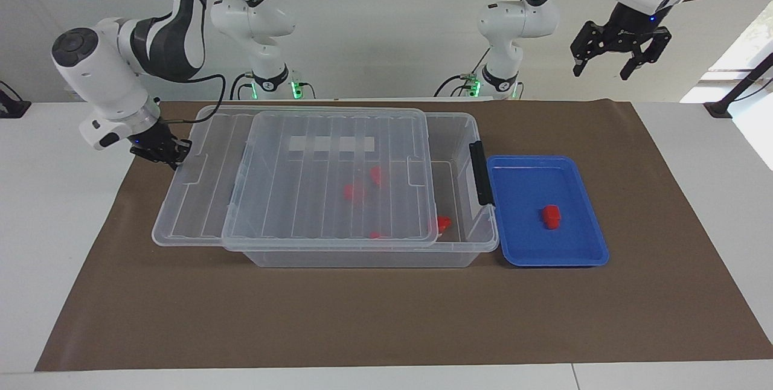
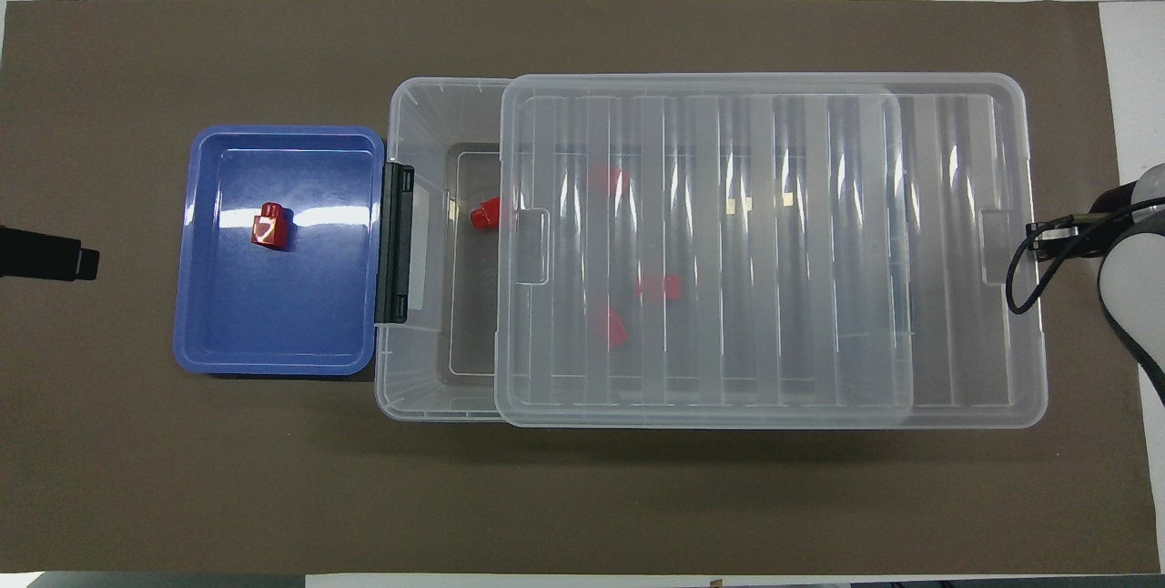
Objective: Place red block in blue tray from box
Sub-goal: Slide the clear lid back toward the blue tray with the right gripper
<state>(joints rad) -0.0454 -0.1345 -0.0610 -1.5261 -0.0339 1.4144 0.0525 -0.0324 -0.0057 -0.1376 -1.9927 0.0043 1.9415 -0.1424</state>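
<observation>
The box (image 1: 362, 245) sits mid-worktop (image 1: 362, 317) on the brown mat (image 1: 392, 317), and everything else is placed from it. Its ribbed lid (image 1: 314, 185) lies slid toward the right arm's end, overhanging that end and leaving a gap open at the black clip (image 1: 481, 172). The blue tray (image 1: 580, 251) lies just beside the box at the clip end, and one red block (image 1: 550, 216) already rests on the tray floor, well inside the rim. Several more red pieces (image 2: 487, 213) are in the box, one in the open gap, the others under the lid.

The right claw (image 1: 162, 152) is at the lid's overhanging end, low against its edge; I cannot tell whether its fingers are pinching the lid or only beside it. The left claw (image 1: 616, 55) hangs high over the worktop past the tray's end, fingers spread wide and empty.

With a block in the tray, the placing looks done. The main risk lies with the lid: it is supported only partly by the box, so a pull or release at the overhanging end could tip it off or drag the box into the tray and jolt the block. A clumsy push could also jam the lid crooked on the rim.
</observation>
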